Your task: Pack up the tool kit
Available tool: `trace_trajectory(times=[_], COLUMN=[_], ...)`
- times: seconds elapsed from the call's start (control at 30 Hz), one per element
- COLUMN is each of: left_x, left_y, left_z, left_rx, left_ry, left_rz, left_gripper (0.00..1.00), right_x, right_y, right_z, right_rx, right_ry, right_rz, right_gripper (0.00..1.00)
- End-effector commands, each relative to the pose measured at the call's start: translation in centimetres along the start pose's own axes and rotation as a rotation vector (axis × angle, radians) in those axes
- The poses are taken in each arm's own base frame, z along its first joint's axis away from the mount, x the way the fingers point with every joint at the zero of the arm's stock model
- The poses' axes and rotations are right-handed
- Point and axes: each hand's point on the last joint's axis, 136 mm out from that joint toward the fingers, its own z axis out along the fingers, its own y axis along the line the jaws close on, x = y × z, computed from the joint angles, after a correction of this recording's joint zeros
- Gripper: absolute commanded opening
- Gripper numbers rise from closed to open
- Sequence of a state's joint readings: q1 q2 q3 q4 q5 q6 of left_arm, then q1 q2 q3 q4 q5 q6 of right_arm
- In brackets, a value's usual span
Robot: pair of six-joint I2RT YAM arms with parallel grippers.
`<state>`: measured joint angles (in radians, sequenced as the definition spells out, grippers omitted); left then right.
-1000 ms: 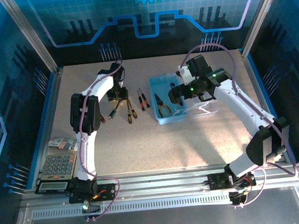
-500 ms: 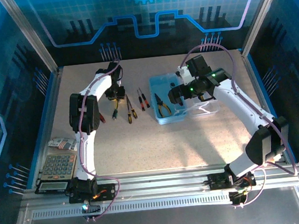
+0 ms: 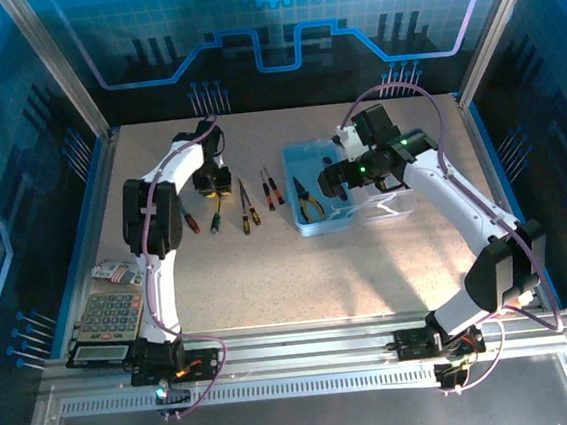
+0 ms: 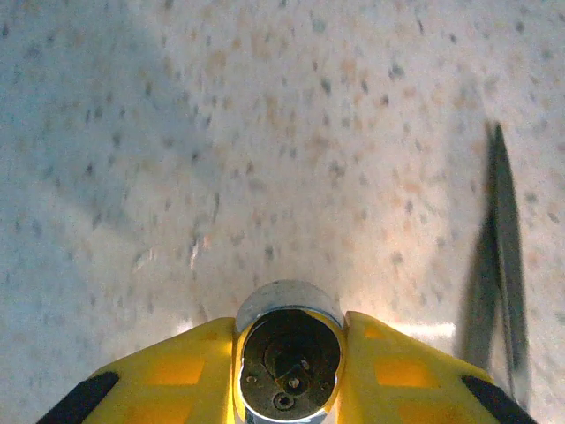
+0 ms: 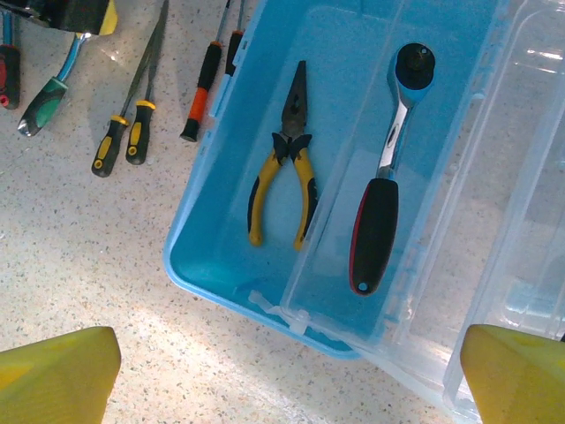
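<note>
The tool kit's pale-blue box (image 3: 299,161) lies open at centre, its clear lid (image 3: 388,204) folded out to the right. Inside lie yellow-handled pliers (image 5: 284,181) and a black-and-red ratchet (image 5: 381,208). My right gripper (image 5: 287,384) hovers open over the middle of the box. Left of the box lie screwdrivers (image 5: 205,84) and two yellow-and-black ones (image 5: 124,141). My left gripper (image 3: 210,182) is shut on the round chrome head (image 4: 287,305) of a green-handled tool (image 5: 40,102); its yellow fingers (image 4: 397,371) press both sides.
A red-handled tool (image 3: 189,222) lies just left of the gripped tool. A thin dark shaft (image 4: 505,256) lies on the table to the gripper's right. A grey calculator (image 3: 113,314) and a small packet (image 3: 119,274) sit at the near left edge.
My left gripper has closed on the green-handled tool's head and shifted slightly left. The right arm has stayed still.
</note>
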<state>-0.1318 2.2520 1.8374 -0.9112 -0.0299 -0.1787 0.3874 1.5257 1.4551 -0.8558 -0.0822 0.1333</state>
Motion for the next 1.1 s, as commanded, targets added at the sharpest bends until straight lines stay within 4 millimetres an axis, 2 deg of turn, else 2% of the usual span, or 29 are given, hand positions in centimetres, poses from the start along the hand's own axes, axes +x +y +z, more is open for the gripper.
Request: trace_trajectory(times=[0.0, 0.17, 0.3, 0.37, 0.5, 0.6, 0.77, 1.07], left_x=[-0.1, 0.7, 1.6, 1.9, 2.7, 3.2, 3.4, 3.8], left_y=[-2.7, -4.2, -7.2, -8.9, -11.8, -13.8, -14.9, -15.8], left_z=[-7.2, -11.8, -15.4, -17.2, -19.6, -20.8, -22.0, -22.6], left_rx=[0.176, 0.284, 0.48, 0.587, 0.69, 0.749, 0.798, 0.811], left_ry=[-0.09, -0.145, -0.19, -0.226, -0.29, -0.335, -0.385, -0.387], left_rz=[-0.043, -0.069, -0.11, -0.134, -0.156, -0.173, -0.213, -0.196], left_gripper=[0.0, 0.0, 0.0, 0.0, 0.0, 0.0, 0.0, 0.0], right_x=[-0.4, -0.1, -0.4, -1.0, -2.7, -3.5, -3.7, -2.9], right_y=[1.2, 2.0, 3.2, 4.5, 8.2, 10.5, 13.0, 14.6], right_z=[-1.0, -1.4, -1.6, -1.7, -1.9, -1.0, 0.8, 3.3], right_rx=[-0.032, -0.053, -0.086, -0.125, -0.266, -0.319, -0.346, -0.346], right_ry=[-0.022, -0.036, -0.07, -0.11, -0.21, -0.228, -0.206, -0.195], right_rz=[-0.014, -0.02, -0.02, -0.012, 0.041, 0.064, 0.082, 0.13], right_gripper=[1.0, 1.0, 1.0, 0.99, 0.86, 0.81, 0.76, 0.7])
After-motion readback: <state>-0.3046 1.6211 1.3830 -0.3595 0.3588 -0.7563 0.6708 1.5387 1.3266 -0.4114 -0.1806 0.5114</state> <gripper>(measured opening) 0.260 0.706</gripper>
